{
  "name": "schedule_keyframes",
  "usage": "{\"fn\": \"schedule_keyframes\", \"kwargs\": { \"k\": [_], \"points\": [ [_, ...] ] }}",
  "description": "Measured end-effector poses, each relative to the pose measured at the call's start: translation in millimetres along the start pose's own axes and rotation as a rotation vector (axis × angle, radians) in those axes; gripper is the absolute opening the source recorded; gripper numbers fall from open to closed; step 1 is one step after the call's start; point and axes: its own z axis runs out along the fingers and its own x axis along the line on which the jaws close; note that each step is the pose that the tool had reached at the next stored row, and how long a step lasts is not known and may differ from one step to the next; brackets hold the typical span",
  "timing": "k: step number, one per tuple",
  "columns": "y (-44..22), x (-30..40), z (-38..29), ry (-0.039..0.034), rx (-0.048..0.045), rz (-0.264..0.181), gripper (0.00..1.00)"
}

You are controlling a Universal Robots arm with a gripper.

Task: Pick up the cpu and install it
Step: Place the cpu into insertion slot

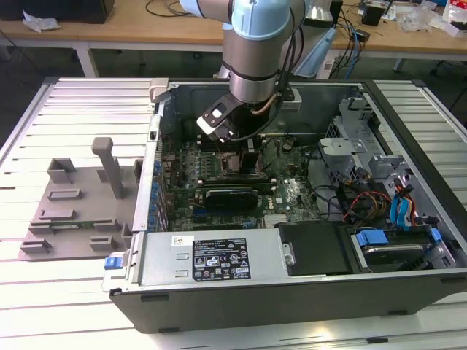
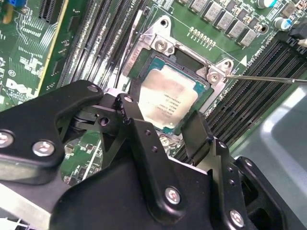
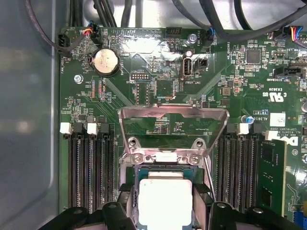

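The gripper (image 2: 162, 112) is open just above the cpu (image 2: 168, 98), one black finger (image 2: 128, 104) on each side. The cpu sits in its socket (image 3: 128, 165) on the green board (image 3: 158, 86), under a lifted metal flap (image 3: 172, 115). The big open computer case (image 1: 219, 262) lies on a table of pale metal slats (image 1: 73, 102), and wooden desks (image 1: 146, 29) with cables stand behind it.

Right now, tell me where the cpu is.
In both wrist views the cpu lies in the open motherboard socket, flanked by memory slots, with the gripper close over it.
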Motion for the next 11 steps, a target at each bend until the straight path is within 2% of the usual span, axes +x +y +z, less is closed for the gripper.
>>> {"fn": "schedule_keyframes", "kwargs": {
  "k": [6,10,11],
  "points": [
    [0.0,-2.1,-4.8,0.0,0.0001,0.0,0.61],
    [0.0,-2.4,-11.6,0.0,0.0001,0.0,0.61],
    [0.0,-2.3,-14.0,-0.0015,0.0001,0.0,0.53]
  ]
}}
